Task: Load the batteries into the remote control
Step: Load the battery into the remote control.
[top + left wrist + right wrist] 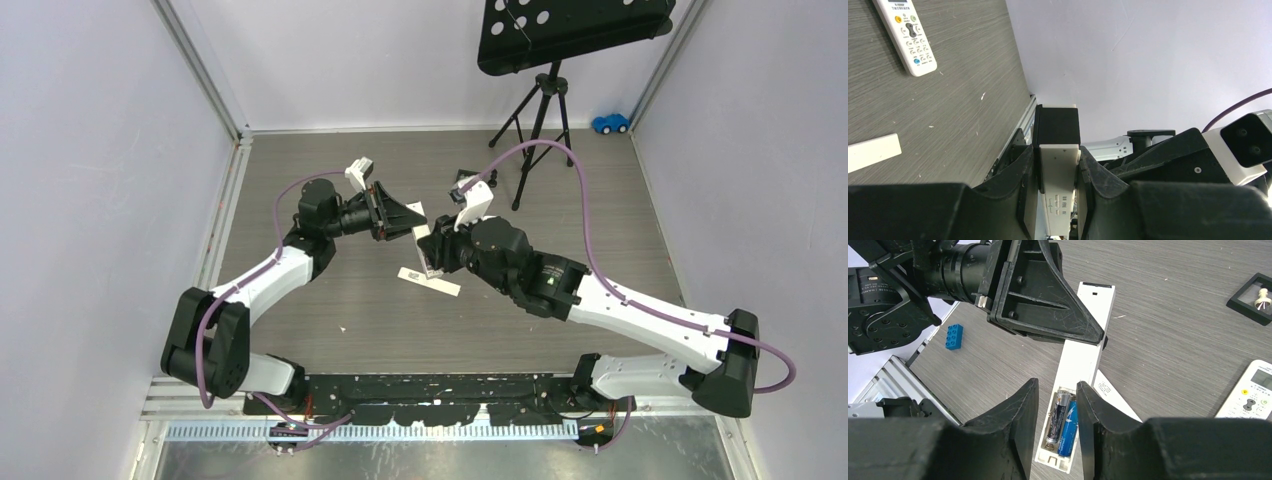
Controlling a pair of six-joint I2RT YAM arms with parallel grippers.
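Note:
A white remote control [1087, 335] is held off the table with its back up, and my left gripper [1058, 167] is shut near its far end. Its battery bay is uncovered at the near end. Two batteries lie side by side in the bay, one dark and silver [1059, 412] and one blue [1070, 432]. My right gripper [1057, 390] hovers over that bay, open, its fingers either side of the batteries with nothing held. In the top view the left gripper [405, 225] and right gripper [432, 258] meet at the table's middle.
A flat white cover piece [428, 281] lies on the table under the grippers. A second remote with buttons [1248, 395], a black framed box [1254, 297] and a blue brick [954, 336] sit around. A tripod stand [540, 100] and blue toy car [610, 123] are at the back.

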